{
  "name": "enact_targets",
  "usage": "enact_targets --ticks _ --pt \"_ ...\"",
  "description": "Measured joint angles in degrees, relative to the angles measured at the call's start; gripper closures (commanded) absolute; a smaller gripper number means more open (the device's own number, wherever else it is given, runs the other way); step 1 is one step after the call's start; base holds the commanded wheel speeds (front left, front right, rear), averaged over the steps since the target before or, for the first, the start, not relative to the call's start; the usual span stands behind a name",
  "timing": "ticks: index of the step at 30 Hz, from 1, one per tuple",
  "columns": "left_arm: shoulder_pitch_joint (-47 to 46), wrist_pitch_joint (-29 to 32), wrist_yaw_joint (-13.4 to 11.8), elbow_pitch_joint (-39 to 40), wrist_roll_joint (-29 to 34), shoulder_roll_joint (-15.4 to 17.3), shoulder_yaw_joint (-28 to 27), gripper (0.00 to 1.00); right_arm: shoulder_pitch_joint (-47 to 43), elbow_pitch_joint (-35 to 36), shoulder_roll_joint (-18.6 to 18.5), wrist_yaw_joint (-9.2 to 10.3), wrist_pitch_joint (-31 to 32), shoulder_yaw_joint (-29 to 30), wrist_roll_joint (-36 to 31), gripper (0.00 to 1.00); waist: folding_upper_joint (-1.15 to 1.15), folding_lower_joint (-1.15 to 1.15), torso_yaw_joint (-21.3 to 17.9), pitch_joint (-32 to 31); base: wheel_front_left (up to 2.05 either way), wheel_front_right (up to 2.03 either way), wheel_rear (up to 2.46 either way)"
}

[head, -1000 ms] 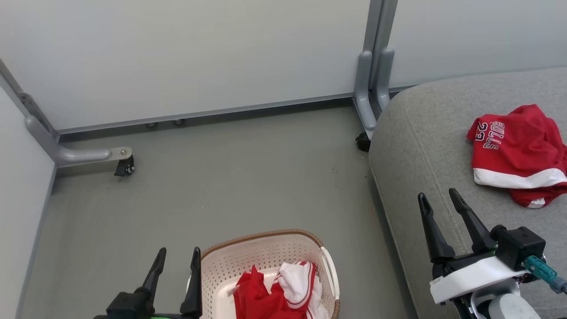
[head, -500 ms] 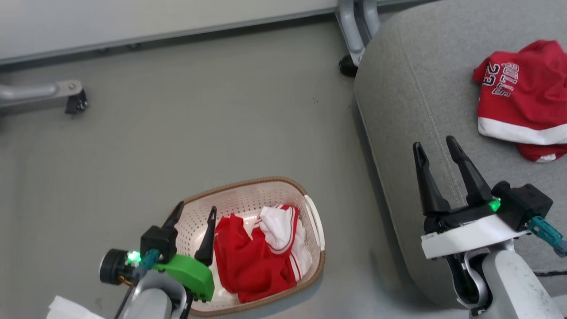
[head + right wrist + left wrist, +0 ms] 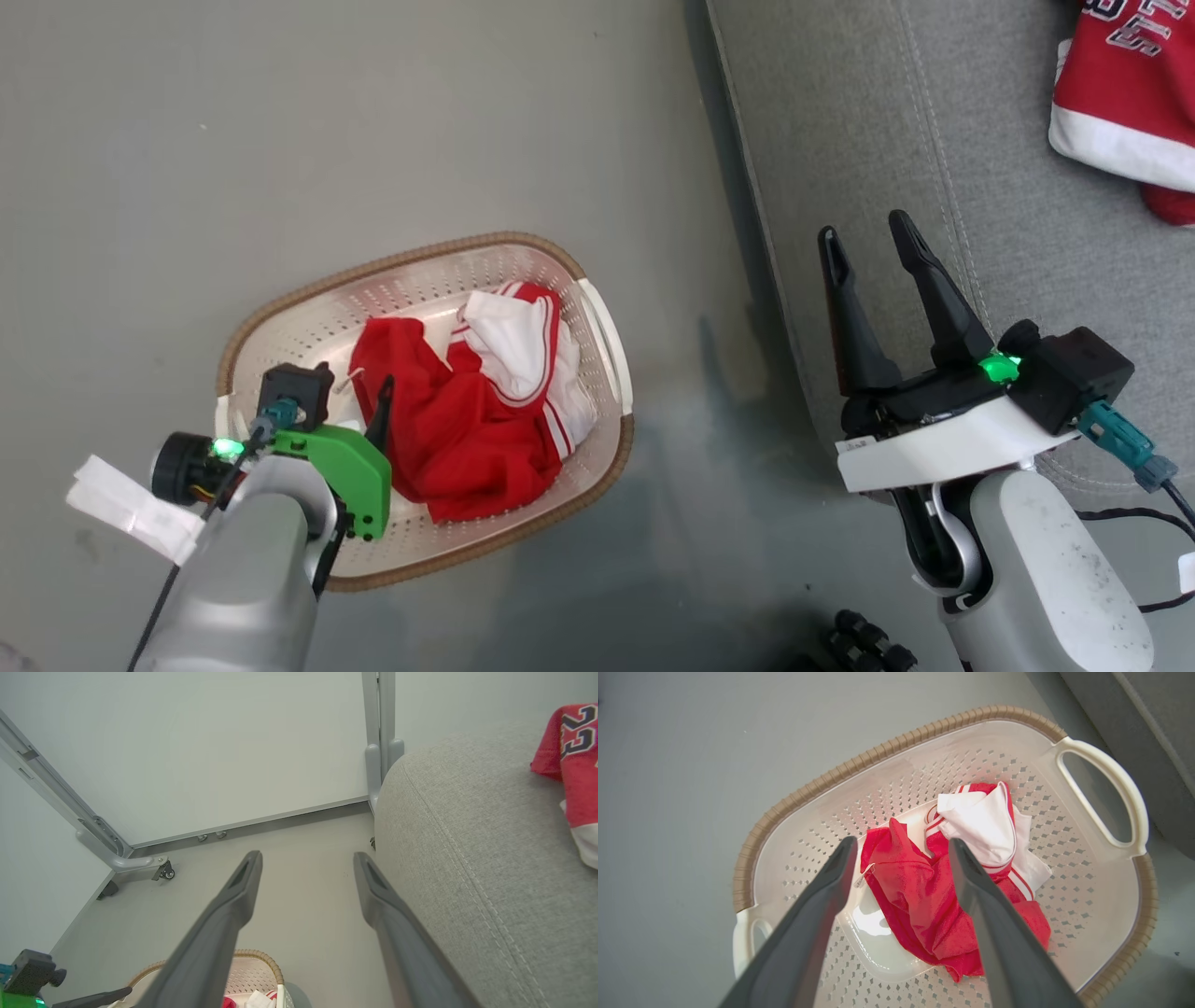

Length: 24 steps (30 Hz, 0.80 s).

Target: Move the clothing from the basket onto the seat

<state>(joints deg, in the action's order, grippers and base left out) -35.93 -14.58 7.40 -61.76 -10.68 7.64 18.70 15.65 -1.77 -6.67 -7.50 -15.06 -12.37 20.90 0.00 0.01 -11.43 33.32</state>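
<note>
The basket (image 3: 420,254) stands on the grey floor with a heap of red and white clothing (image 3: 467,429) in it. My left gripper (image 3: 359,387) points down into the basket at the heap's left side. It is open and empty; in the left wrist view its fingers (image 3: 902,843) straddle the red cloth (image 3: 924,900) from above, inside the basket's rim (image 3: 878,751). My right gripper (image 3: 865,231) hangs open and empty over the left edge of the seat (image 3: 840,121). Another red garment (image 3: 1120,93) with a white band lies on the seat at the top right.
In the right wrist view my right gripper (image 3: 307,857) points over bare floor at pale partition panels on castor feet (image 3: 166,873), the seat (image 3: 467,826) to its right. A strip of floor separates basket and seat. A black cable (image 3: 1120,513) trails by my right arm.
The head camera has tilted down, shifting the whole picture. My left gripper has come forward and down into the basket over the clothing. My right gripper stays open by the seat's edge.
</note>
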Motion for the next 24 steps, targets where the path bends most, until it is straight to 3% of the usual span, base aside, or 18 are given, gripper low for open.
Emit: enact_targets --ticks 11,16,24 --pt "-10.7 5.9 -0.1 -10.5 -2.3 1.5 -0.1 0.00 2.6 0.1 2.3 0.00 0.0 -3.3 1.3 0.00 0.00 0.00 -5.4 11.4 0.00 0.00 0.00" --pt "-12.4 9.2 -2.8 -11.3 -2.3 3.5 -0.1 0.00 3.2 -0.3 2.8 0.00 0.0 -5.2 2.2 0.00 0.00 0.00 -8.1 15.1 0.00 0.00 0.00" --pt "-15.0 14.3 -4.0 -11.9 -2.4 5.6 0.4 0.00 4.0 -0.5 3.6 0.00 0.0 -8.1 3.6 0.00 0.00 0.00 -11.5 20.2 0.00 0.00 0.00"
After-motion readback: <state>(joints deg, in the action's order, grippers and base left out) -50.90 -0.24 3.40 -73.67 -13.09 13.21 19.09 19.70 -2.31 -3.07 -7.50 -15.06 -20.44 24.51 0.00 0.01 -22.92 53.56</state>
